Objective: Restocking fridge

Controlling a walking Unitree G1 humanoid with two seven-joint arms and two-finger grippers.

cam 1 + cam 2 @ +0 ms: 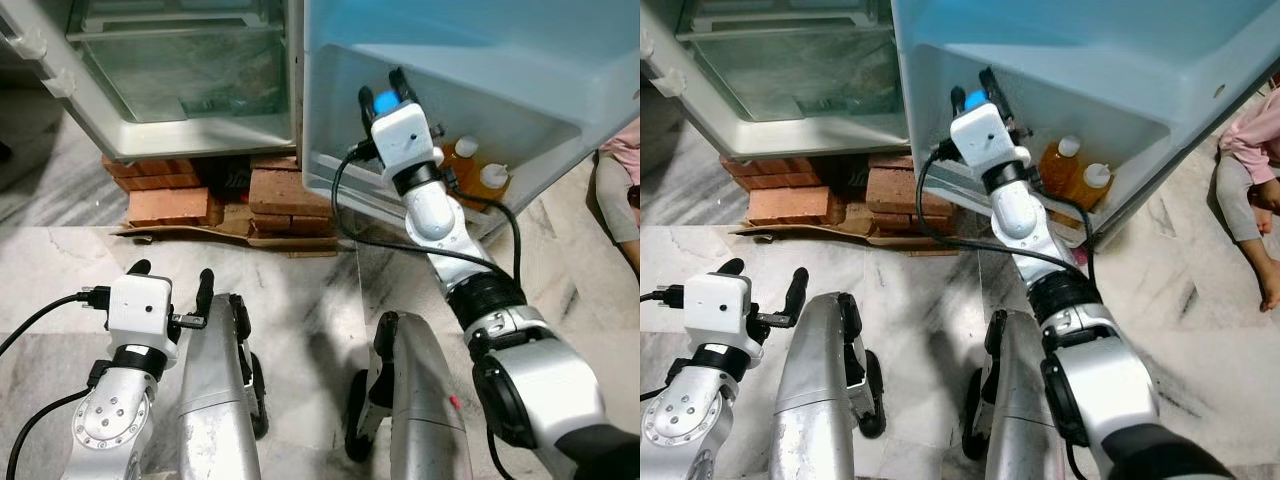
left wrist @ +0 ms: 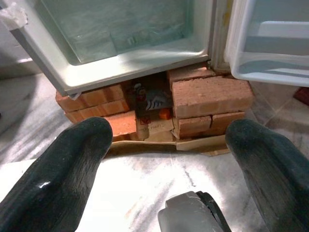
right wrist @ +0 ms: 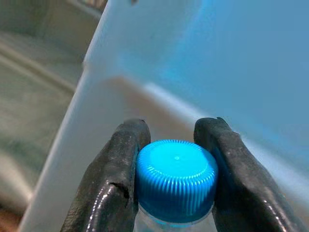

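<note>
Right claw: pinching the ribbed blue cap of a clear plastic bottle.
Bottle place: inside the white fridge door shelf, near two orange bottles.
Left claw: spread, low above the marble floor.

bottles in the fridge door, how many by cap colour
blue cap, held in the right gripper: 1
white cap, amber bottles standing on the door shelf: 2
total: 3
</note>
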